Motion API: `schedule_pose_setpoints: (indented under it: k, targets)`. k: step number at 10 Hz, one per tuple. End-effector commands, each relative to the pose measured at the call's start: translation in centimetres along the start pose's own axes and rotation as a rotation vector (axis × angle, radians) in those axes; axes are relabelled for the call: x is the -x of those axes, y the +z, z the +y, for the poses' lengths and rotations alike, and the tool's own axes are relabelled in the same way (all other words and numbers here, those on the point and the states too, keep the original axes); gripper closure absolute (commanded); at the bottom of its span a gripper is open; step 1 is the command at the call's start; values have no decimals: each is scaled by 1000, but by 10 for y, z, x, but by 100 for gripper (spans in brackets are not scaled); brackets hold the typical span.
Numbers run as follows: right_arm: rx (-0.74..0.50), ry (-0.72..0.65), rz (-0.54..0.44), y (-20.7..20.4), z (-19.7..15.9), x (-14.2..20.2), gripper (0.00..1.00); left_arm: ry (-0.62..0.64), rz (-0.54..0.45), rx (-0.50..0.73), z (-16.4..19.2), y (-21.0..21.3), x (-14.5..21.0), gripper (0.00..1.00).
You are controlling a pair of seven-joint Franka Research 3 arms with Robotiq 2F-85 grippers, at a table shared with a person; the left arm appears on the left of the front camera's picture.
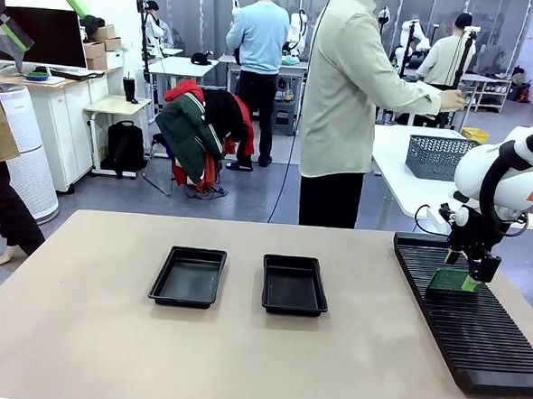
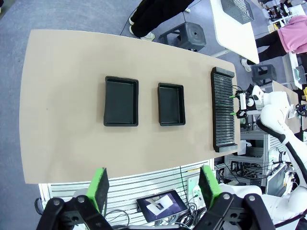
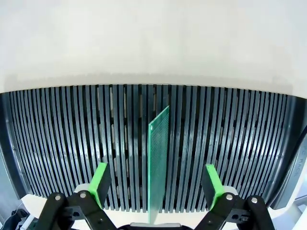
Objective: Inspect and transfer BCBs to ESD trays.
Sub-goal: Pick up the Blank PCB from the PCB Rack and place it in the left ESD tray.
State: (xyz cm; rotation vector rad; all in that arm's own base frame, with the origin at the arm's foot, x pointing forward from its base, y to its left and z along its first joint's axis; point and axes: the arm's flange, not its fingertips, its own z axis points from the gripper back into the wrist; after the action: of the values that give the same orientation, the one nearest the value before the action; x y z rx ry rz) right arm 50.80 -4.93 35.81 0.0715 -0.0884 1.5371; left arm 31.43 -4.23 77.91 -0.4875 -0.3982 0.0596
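Two shallow black plastic trays, the left tray (image 1: 189, 277) and the right tray (image 1: 295, 285), sit apart near the middle of the beige table (image 1: 86, 333). A long black ribbed rack (image 1: 488, 349) lies along its right edge. From the front, the right gripper (image 1: 461, 271) seems to straddle a thin green circuit board (image 1: 450, 281). The right wrist view shows the board (image 3: 158, 153) upright in a rack slot, clear of both spread fingers (image 3: 100, 182). The left gripper (image 2: 155, 188) hangs high over the table's near edge, released and empty.

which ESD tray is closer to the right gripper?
The robot's-right tray, nearer the table's middle: it lies between the other tray and the slotted rack, where the right gripper straddles a standing board, jaws open.
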Motion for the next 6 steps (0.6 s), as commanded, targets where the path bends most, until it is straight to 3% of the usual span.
schedule_pose_setpoints:
  k: [1, 5, 6]
  targets:
    - [0, 0, 0, 0, 0, 0, 0, 2, 0, 4, 1, -1, 1, 0]
    - [87, -15, 84, -6, 2, 1, 3, 2, 0, 4, 1, -1, 1, 0]
    - [102, 12, 61, -6, 4, 0, 6, 2, 0, 4, 1, -1, 1, 0]
